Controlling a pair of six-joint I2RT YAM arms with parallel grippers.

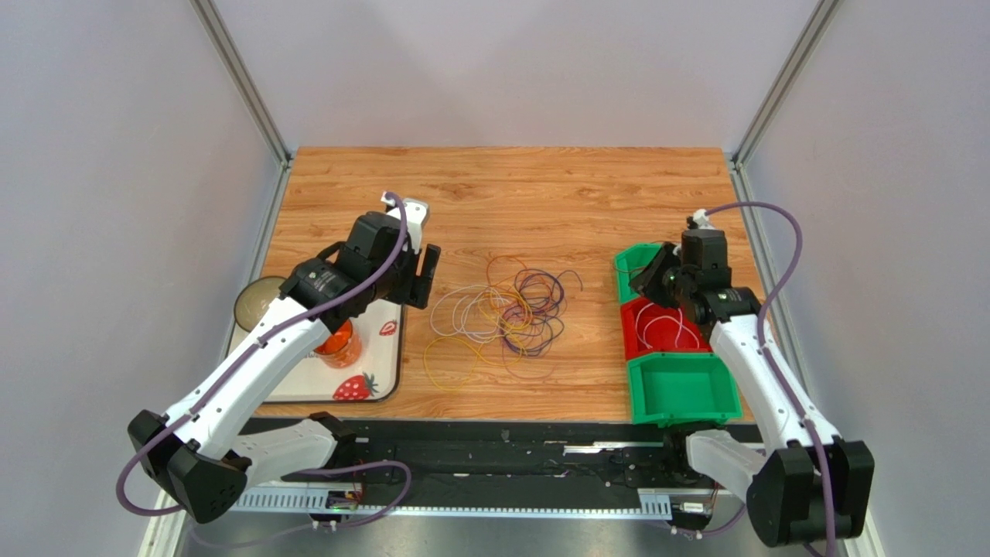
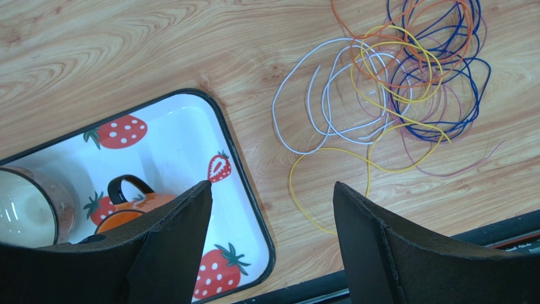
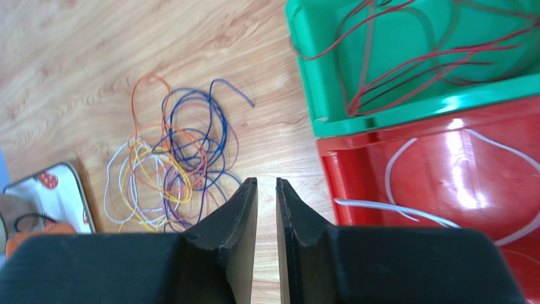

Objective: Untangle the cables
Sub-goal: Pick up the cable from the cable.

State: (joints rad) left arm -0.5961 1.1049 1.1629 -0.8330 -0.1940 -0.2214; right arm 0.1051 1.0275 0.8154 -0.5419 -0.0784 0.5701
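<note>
The cables [image 1: 506, 316] lie in a tangled pile of thin loops in purple, blue, orange, yellow and white on the wooden table between the arms. They show in the left wrist view [image 2: 393, 82] and the right wrist view [image 3: 171, 158]. My left gripper [image 1: 424, 273] is open and empty just left of the pile; in its own view [image 2: 272, 185] it hangs over the tray's right edge. My right gripper [image 1: 651, 273] is right of the pile by the bins; its jaws [image 3: 266, 182] stand almost together with a thin slit and hold nothing.
A strawberry-print tray [image 1: 384, 348] at the left holds an orange mug [image 1: 337, 345] and a glass bowl [image 1: 258, 304]. At the right stand a green bin [image 3: 304, 57] with red cables [image 3: 405, 69], a red bin [image 3: 329, 171] with a white cable [image 3: 393, 208], and a nearer green bin [image 1: 683, 389].
</note>
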